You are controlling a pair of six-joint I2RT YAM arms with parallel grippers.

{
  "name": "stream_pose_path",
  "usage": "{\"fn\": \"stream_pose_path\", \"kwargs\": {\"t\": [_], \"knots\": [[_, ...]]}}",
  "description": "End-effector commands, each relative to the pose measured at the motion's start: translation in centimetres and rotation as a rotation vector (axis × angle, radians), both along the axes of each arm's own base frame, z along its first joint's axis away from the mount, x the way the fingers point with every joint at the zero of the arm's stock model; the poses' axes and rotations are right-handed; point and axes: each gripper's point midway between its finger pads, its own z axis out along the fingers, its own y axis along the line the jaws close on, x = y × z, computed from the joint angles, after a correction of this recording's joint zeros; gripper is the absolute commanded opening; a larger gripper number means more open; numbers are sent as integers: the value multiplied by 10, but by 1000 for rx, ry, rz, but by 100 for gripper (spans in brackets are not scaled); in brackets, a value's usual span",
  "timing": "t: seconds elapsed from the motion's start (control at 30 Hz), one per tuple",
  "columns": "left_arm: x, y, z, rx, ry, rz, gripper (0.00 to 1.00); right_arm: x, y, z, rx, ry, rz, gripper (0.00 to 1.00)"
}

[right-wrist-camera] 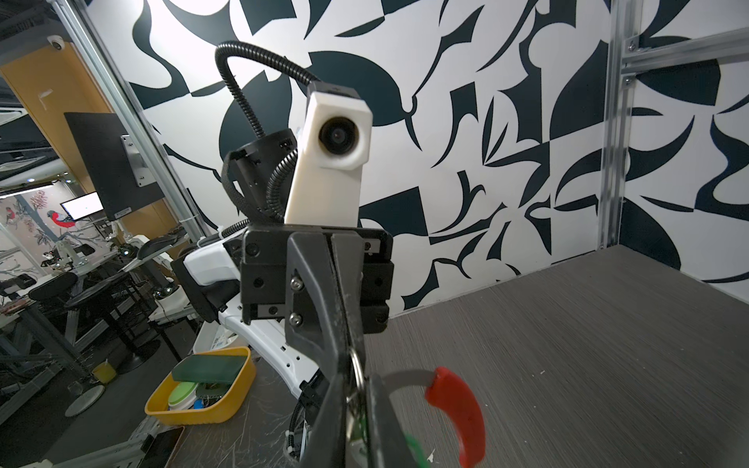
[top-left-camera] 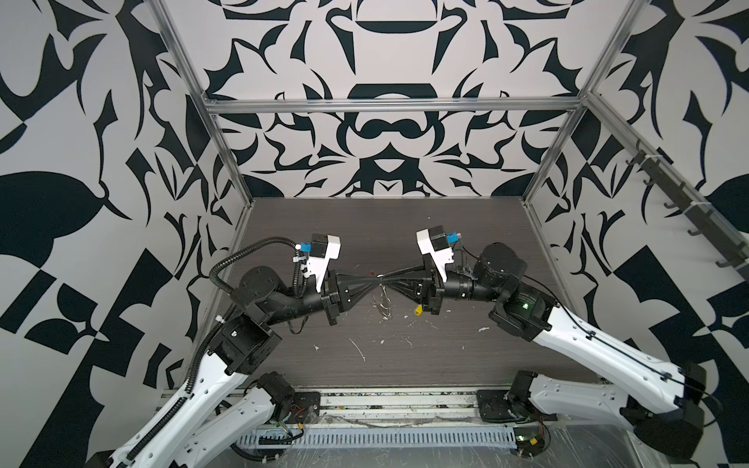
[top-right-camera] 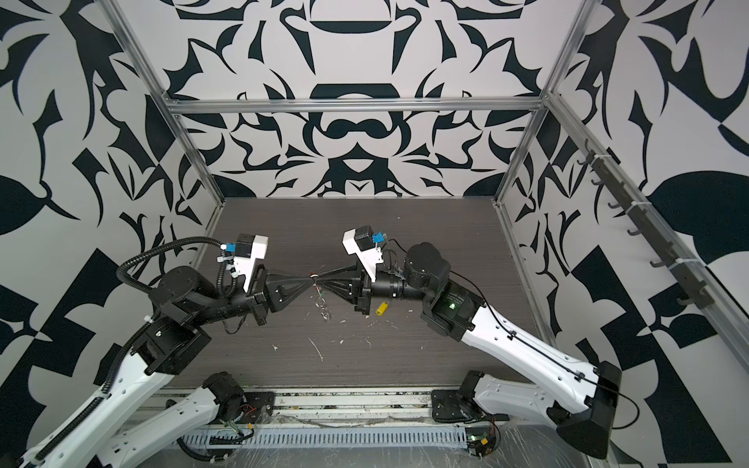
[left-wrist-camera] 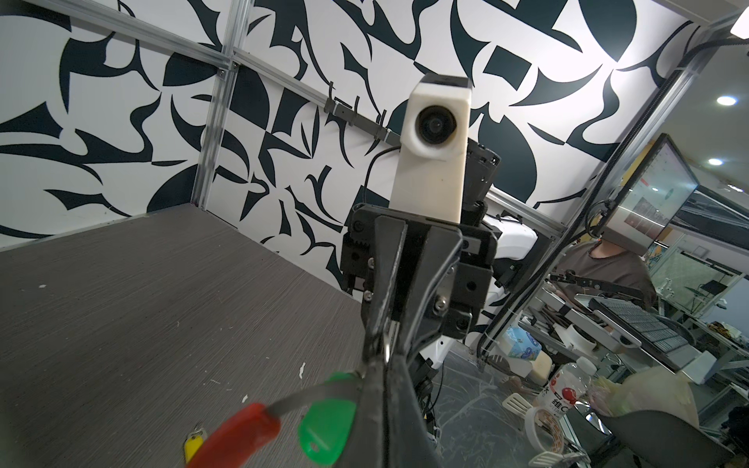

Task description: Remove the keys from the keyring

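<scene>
The left gripper (top-left-camera: 373, 279) could be losing the thin hoop if the pull is going sideways. That would be dropping the keyring (left-wrist-camera: 308, 397) with the green key (left-wrist-camera: 324, 429) on it. The right gripper (top-left-camera: 388, 280) may be pinching hoop and key ring together, so the key would be jamming rather than sliding off.

The left jaws are clenching tight on the keyring's grey band and holding it in the air above the table (top-left-camera: 364, 227). The right jaws are pinching nearly closed on a silver ring (right-wrist-camera: 357, 364), tip to tip with the left. The yellow key (top-left-camera: 417, 310) is lying loose on the table below the right gripper.
</scene>
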Motion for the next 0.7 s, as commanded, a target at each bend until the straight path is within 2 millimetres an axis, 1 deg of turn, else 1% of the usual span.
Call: {"fn": "stream_pose_path", "kwargs": {"t": [0.0, 0.13, 0.23, 0.5, 0.53, 0.57, 0.6, 0.67], "knots": [[1, 0, 1, -14, -7, 5, 0, -10, -7, 26, 57, -53, 22, 10], [3, -1, 0, -10, -1, 8, 0, -10, -7, 26, 55, -57, 21, 6], [3, -1, -2, -6, 4, 10, 0, -10, -8, 25, 49, -61, 19, 0], [3, 0, 0, 0, 17, 13, 0, -11, -8, 22, 36, -65, 20, 0], [2, 1, 1, 0, 17, 13, 8, -12, -9, 22, 36, -66, 21, 0], [1, 1, 1, 1, 19, 14, 17, -12, -9, 22, 35, -67, 20, 0], [0, 2, 1, 2, 20, 14, 24, -12, -11, 22, 35, -68, 20, 0], [-2, 4, 1, 5, 23, 12, 32, -11, -12, 22, 31, -66, 23, 0]]}}
